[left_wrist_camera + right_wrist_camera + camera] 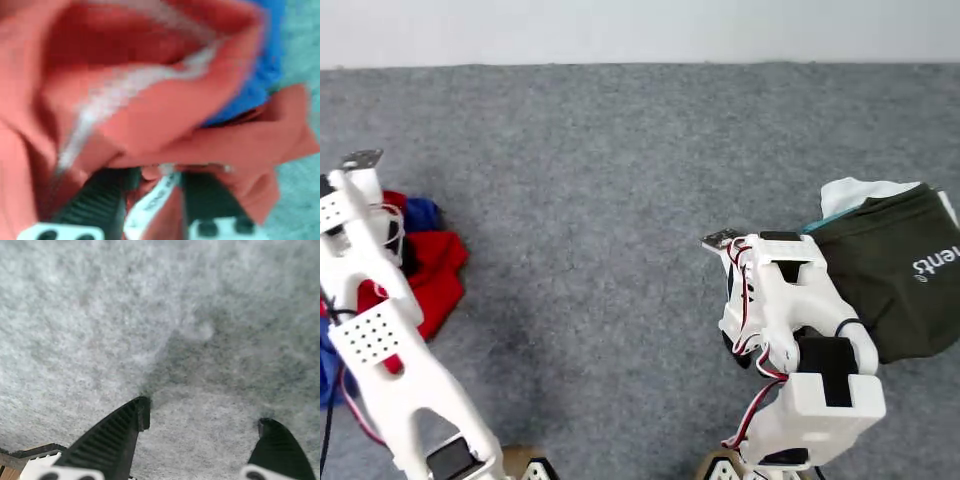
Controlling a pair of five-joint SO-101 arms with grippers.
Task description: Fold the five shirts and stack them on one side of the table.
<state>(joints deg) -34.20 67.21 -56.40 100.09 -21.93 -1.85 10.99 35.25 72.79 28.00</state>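
Left hand (155,182): clamped on a fold of the red shirt (150,100); a sewn-in label of this shirt sits between the two fingers.
Red shirt: crumpled and not folded, at the left side of the worktop (620,150), under and around the left hand.
Blue shirt (265,75): touching the red one and, as it seems to us, partly under it in the same heap.
Right hand (202,415): fingers apart, holding nothing, low over bare grey worktop near the middle.
Dark green shirt (890,270): folded, at the right side, just beside the right arm; it lies on a white shirt (860,192).
Step in hand: we judge that the red shirt is to be pulled free from the heap and spread flat in the middle.
How to do it well: we should lift slowly, so that the blue shirt does not come along. The label suggests that we hold near the collar, which helps the cloth to hang straight. The right hand could take a second corner before we lay the shirt down.
Risk: a grip on one thin fold may slip.
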